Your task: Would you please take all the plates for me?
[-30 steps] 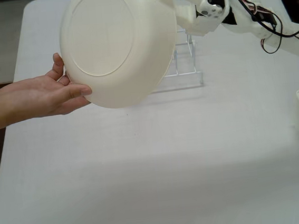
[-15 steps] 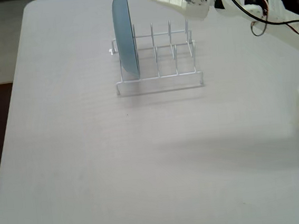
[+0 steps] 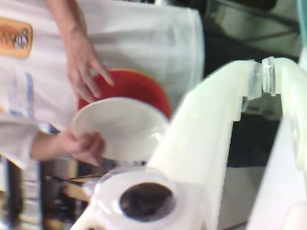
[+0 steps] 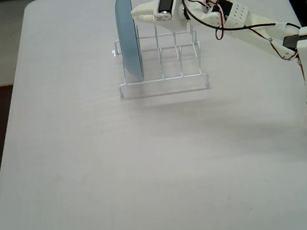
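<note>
On my fixed view the white wire rack [image 4: 161, 60] is my landmark, standing toward the far side of the pale table [image 4: 120, 167]. The light blue plate [image 4: 127, 33] stands upright on edge in the rack's leftmost slot, and it is the only plate I see in the rack. My arm [image 4: 254, 26] stretches in from the right, above the rack, with the gripper [image 4: 136, 11] just at the plate's upper edge; I cannot tell whether it touches. The fingers look drawn to a point there, and they are shut together.

On the wrist view the white gripper body fills the right and bottom. Past it a person in a white shirt holds the cream-white plate [image 3: 120, 127] in one hand [image 3: 86, 146], with the orange plate [image 3: 136, 88] behind it and the other hand [image 3: 84, 62] against its rim.
</note>
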Tool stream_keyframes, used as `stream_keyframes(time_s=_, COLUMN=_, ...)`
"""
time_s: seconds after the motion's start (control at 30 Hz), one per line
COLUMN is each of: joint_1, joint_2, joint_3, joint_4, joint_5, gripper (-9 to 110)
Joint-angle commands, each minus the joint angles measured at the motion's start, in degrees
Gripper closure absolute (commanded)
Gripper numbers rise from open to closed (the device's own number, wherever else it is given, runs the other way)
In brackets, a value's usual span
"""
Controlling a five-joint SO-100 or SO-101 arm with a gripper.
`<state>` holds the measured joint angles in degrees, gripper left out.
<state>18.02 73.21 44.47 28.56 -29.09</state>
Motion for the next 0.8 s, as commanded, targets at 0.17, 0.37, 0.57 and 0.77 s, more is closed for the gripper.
stream_keyframes(time_s=0.17, joint_1=1.76, joint_2=-4.13, joint_3=-8.17, joint_4=1.05, joint_5=-0.70, gripper=63)
stream_keyframes(time_s=0.37, joint_1=2.20, joint_2=-12.74, joint_3=-18.02, joint_4=2.29, joint_5=0.35, gripper=66)
stream_keyframes(time_s=0.57, joint_1=2.64, joint_2=-14.06, joint_3=-18.90, joint_4=4.22, joint_5=1.67, gripper=67)
stream_keyframes(time_s=0.77, joint_1=2.46, joint_2=-7.91, joint_3=-18.90, joint_4=15.03, joint_5=-0.88, gripper=69)
